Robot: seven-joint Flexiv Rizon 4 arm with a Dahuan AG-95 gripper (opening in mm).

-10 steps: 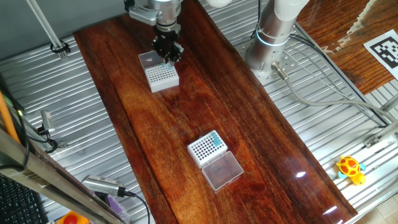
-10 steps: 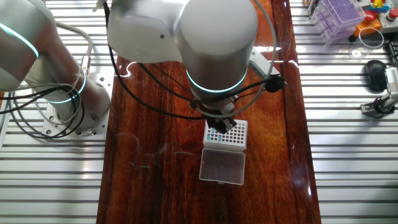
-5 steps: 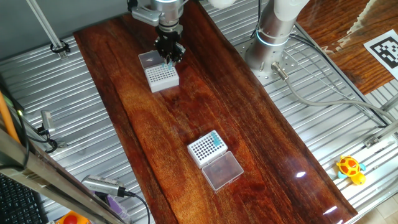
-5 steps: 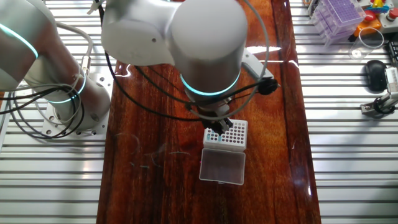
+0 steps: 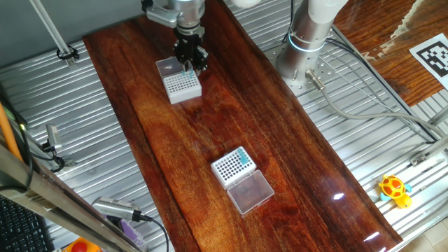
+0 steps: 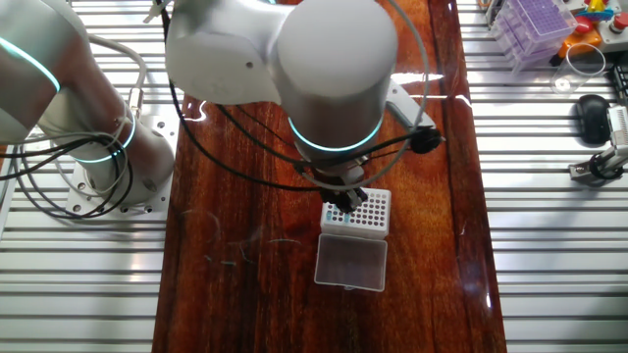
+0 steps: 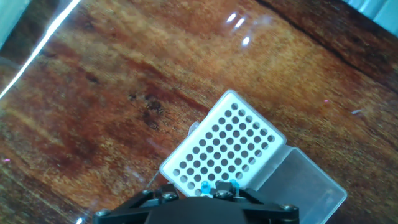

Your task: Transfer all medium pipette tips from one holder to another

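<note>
Gripper [image 5: 190, 68] poised just above the corner of the bold-holed rack [image 5: 183, 86], by its clear lid [image 5: 169, 66]. Two teal tips [image 7: 205, 186] sit in holes directly under the fingers. Jaw opening: cannot tell.

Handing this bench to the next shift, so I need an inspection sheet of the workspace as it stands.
Surface: dark glossy wooden board on ribbed metal tabletop.
Job's things: white rack with bold dark holes has two teal-blue tips at one edge, clear lid beside it; white rack with fine grey dots holds a teal cluster in one corner, frosted lid alongside.
Clutter: yellow toy, purple box, black mouse off the board.
Gripper: above the bold-holed rack's edge; jaw state cannot be told.
Cables: grey ones and black ones near the arm base.
Surroundings: square marker tag.
</note>
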